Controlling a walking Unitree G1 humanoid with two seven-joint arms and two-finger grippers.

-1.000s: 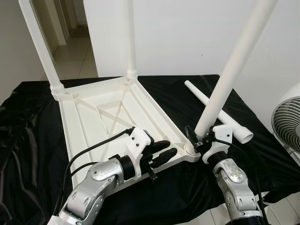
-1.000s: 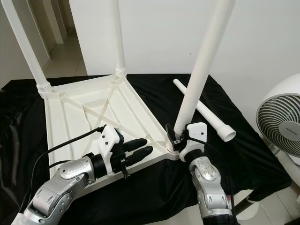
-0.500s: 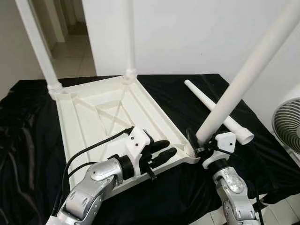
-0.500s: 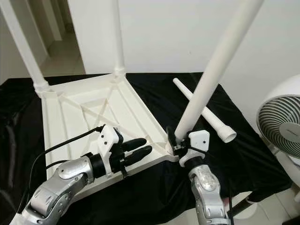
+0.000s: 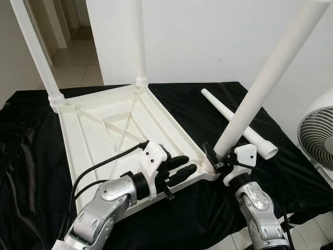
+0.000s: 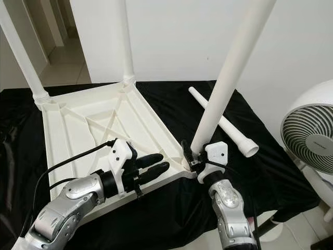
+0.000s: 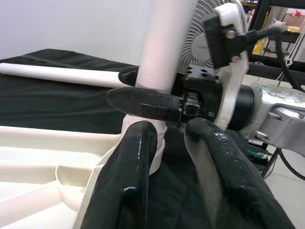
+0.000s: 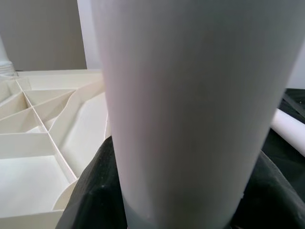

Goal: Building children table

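Tilted further rightward half a second ago, the leg (image 5: 263, 86) has been swung nearer upright. It is gripped at its foot by the right claw (image 5: 214, 158), over the tabletop's (image 5: 104, 130) near corner socket. The left claw (image 5: 182, 169) hovers slightly parted, empty, above the rim. Two legs stand fitted; one spare leg (image 5: 237, 122) lies on the black-draped bench (image 5: 31, 156).

A white wall (image 5: 208, 36) stands at the far side. At far left a doorway opens onto a pale tiled floor (image 5: 73, 65). A black cloth (image 5: 26, 146) covers the work surface. A white fan (image 6: 312, 138) stands at right, near the cloth's edge.
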